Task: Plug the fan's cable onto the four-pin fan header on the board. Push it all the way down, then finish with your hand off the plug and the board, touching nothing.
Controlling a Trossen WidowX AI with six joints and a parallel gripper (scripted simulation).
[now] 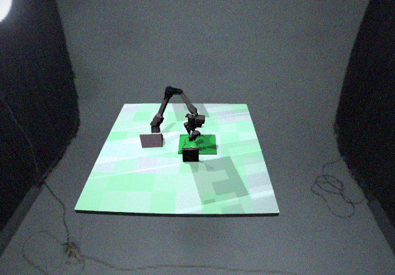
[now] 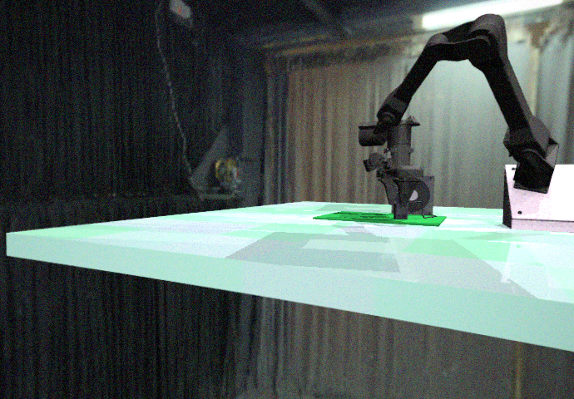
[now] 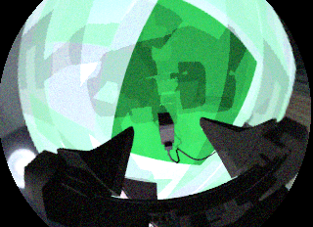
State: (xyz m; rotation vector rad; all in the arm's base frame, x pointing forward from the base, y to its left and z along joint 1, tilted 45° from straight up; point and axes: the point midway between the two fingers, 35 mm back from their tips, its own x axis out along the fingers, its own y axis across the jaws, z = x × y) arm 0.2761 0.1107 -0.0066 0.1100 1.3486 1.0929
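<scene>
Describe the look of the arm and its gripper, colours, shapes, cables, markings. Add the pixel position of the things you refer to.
Arm (image 1: 165, 100) (image 2: 509, 89): dark grey to near-black, slim angular links, bulky joints. Gripper (image 1: 191, 132) (image 2: 401, 199) (image 3: 167, 125): same dark tone; in the wrist view, wedge-shaped fingers tapering to points. I can't make out markings or external cables on either.

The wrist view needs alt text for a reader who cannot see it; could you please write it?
Open gripper above a green board, with a small dark plug between its spread fingers, ungripped. A thin cable curls from the plug.
</scene>
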